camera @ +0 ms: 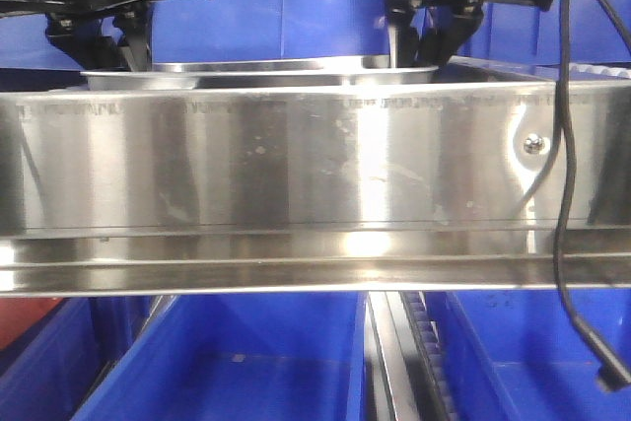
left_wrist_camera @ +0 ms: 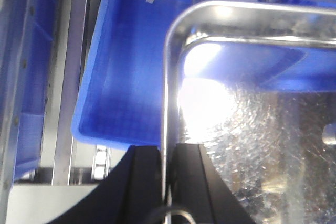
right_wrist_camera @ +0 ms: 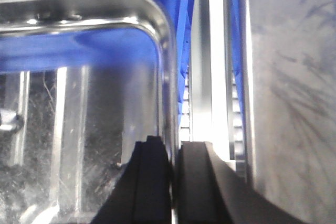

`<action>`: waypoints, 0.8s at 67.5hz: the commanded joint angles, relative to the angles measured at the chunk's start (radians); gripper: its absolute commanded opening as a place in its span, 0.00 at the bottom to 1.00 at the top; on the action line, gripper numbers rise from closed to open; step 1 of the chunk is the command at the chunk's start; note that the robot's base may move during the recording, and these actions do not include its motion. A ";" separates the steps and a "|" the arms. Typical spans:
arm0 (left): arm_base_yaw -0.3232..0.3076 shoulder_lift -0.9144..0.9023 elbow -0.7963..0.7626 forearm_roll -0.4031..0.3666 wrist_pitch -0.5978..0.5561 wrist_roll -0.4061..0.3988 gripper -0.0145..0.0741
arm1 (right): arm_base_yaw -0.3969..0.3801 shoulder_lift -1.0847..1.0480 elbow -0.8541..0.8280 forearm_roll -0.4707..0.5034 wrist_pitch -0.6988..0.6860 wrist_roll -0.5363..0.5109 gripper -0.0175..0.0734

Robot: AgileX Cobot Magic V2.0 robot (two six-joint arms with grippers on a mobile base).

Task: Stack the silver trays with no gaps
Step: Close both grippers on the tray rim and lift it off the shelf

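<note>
Steel silver tray (camera: 258, 73) is held by its opposite end rims, clamped narrowly in the left pincer (left_wrist_camera: 167, 156) and right pincer (right_wrist_camera: 173, 149), its long axis spanning between them.

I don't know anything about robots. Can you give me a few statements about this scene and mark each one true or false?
1. The left gripper and right gripper each clamp an opposite rim of the shallow shiny silver steel tray. True.
2. The tray holds food. False: it is empty and its scratched bottom is bare.
3. A blue plastic bin lies below the tray's left rim. True.
4. The thin black cable hangs on the left of the front view. False: it hangs on the right, in front of the long flat steel shelf rail.
</note>
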State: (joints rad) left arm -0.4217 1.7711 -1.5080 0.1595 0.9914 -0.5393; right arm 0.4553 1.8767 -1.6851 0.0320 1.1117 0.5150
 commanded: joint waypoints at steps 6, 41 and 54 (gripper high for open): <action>-0.066 -0.057 -0.064 0.063 0.076 -0.051 0.15 | 0.005 -0.085 -0.036 -0.009 -0.009 -0.004 0.17; -0.308 -0.254 -0.068 0.189 0.158 -0.258 0.15 | 0.104 -0.446 0.280 -0.211 -0.061 0.174 0.17; -0.417 -0.317 0.032 0.274 0.166 -0.388 0.15 | 0.165 -0.577 0.433 -0.306 -0.070 0.270 0.17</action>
State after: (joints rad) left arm -0.7793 1.4943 -1.5146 0.4102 1.1840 -0.8586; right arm 0.5948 1.3533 -1.2912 -0.2195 1.0818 0.7460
